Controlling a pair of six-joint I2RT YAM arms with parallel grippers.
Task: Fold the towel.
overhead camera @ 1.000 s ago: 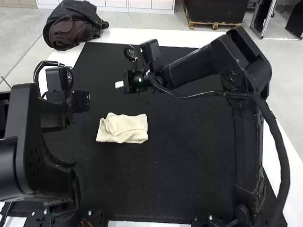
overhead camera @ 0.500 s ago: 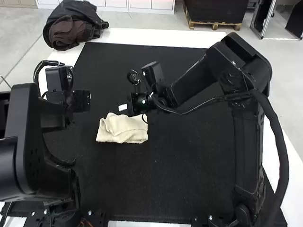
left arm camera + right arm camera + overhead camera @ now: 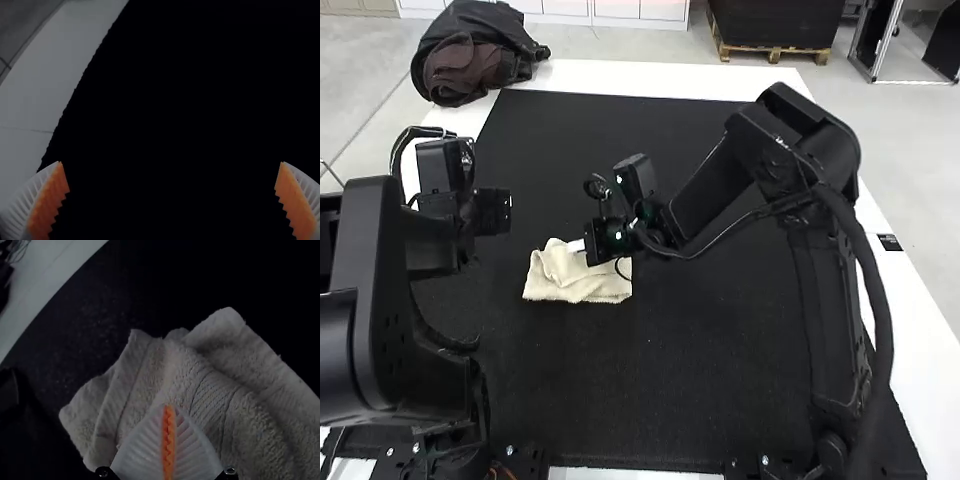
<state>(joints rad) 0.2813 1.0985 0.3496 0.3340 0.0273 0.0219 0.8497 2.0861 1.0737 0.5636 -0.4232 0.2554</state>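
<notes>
The cream towel [image 3: 578, 284] lies in a small folded, wrinkled bundle, left of the middle of the black mat. My right gripper [image 3: 577, 246] is at the towel's far edge; in the right wrist view the gripper [image 3: 169, 409] has its orange pads together, over the creased towel [image 3: 255, 425]. I see no cloth between those pads. My left gripper [image 3: 494, 213] is above the mat, to the left of the towel and apart from it. Seen from its wrist, the left gripper [image 3: 171, 164] is wide open above bare mat.
A black mat [image 3: 700, 400] covers most of the white table [image 3: 650, 80], with black surface on all sides of the towel. A dark bag with brown cloth [image 3: 475, 60] rests at the far left corner. The right arm crosses the mat's right half.
My right gripper has come nearer from the far side, down to the towel's far edge. The left arm and the towel look unmoved.
</notes>
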